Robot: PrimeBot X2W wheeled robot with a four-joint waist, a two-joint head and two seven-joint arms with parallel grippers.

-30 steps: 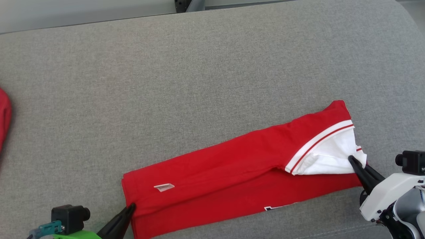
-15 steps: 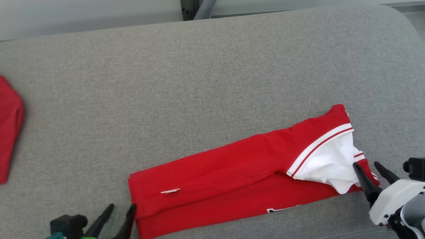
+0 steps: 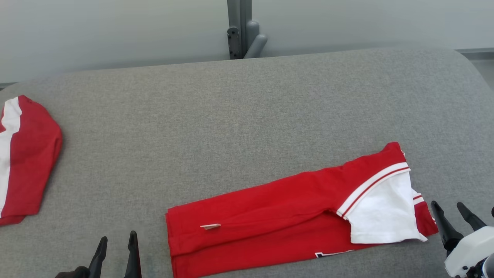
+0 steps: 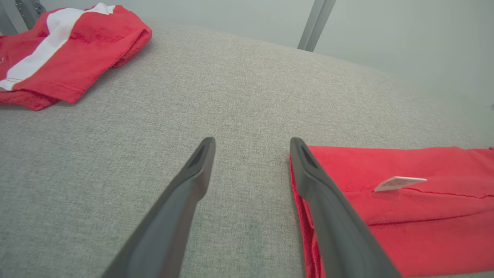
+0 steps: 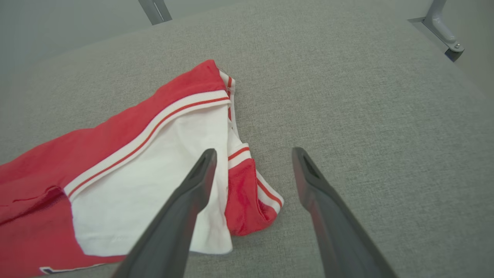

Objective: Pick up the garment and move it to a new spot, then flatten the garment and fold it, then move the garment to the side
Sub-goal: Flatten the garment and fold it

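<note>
Red-and-white soft knit garment (image 3: 278, 216), folded into a long band, flat on grey fabric-covered counter (image 3: 247, 116) between left claw (image 3: 118, 236) and right claw (image 3: 447, 204), both spread open, empty; likely light, limp, apt to unfold; best pinched at both short ends, through all layers.

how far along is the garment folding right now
Done: the red garment lies flattened and folded lengthwise into a long strip on the grey cushion. In hand: nothing; both sets of jaws stand open near its ends, gripping no cloth. Left: probably a fold across its length, then moving it to the side, perhaps towards the other folded garment.
</note>
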